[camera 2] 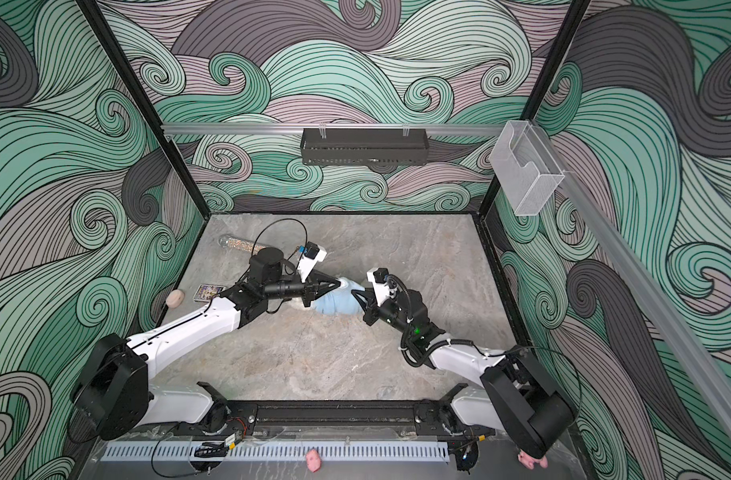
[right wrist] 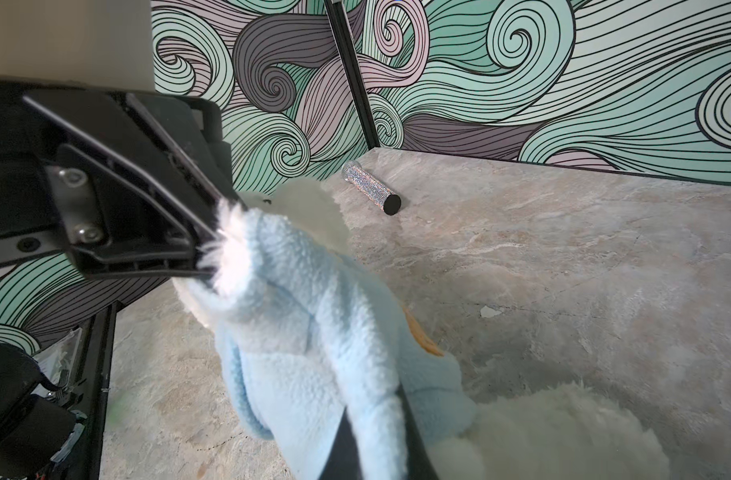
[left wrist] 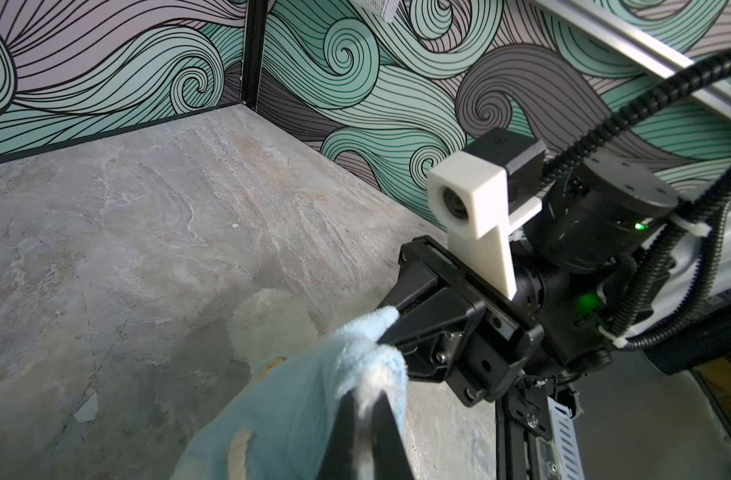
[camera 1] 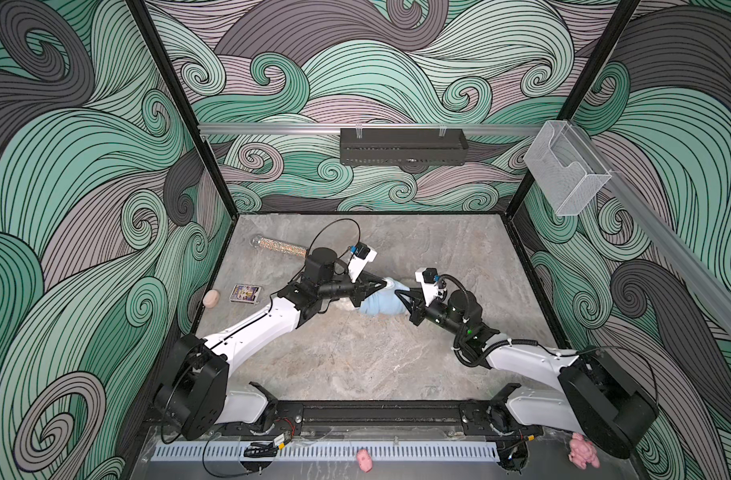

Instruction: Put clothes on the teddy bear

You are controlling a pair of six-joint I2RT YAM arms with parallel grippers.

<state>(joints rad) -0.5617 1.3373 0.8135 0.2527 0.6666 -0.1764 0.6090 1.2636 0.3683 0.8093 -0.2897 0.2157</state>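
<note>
The teddy bear lies mid-table, mostly covered by a light blue fleece garment. My left gripper is shut on a tuft of white fur that sticks out of one blue sleeve end. My right gripper is shut on a fold of the blue fleece close by, facing the left one. The bear's head is hidden under the left arm in both top views.
A glittery tube lies at the back left. A small card box and a beige round lump sit at the left edge. Two pink plush toys lie in front of the arm bases.
</note>
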